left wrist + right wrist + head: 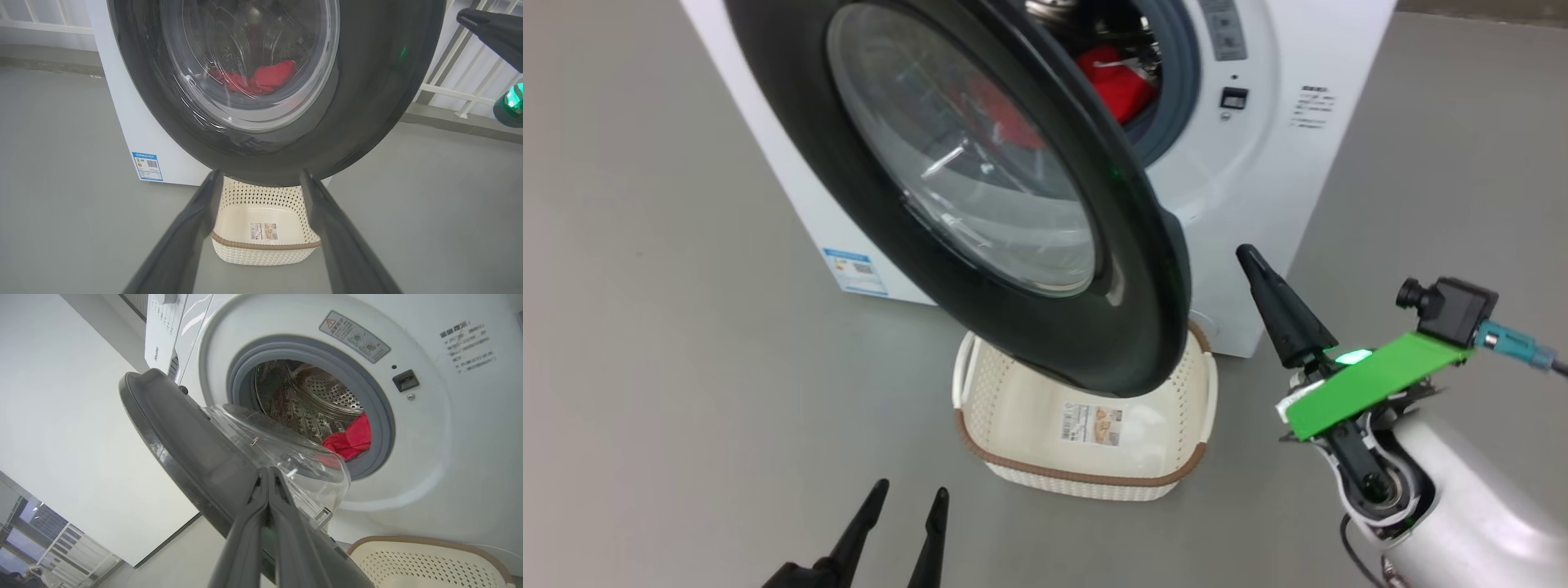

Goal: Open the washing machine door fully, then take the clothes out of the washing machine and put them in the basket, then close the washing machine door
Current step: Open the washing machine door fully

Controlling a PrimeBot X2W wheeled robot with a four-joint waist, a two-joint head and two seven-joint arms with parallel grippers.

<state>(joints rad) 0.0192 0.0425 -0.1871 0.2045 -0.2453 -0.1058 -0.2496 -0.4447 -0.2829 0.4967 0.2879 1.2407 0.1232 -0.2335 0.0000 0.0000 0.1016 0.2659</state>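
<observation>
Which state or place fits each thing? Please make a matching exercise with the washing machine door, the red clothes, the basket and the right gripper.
Things:
1. washing machine door
2. red clothes
3. basket
4. right gripper

States or places:
a. empty, on the floor
b. fingers shut together
c. swung open
d. inside the drum

Pairs: 1-c, 2-d, 3-a, 4-b
</observation>
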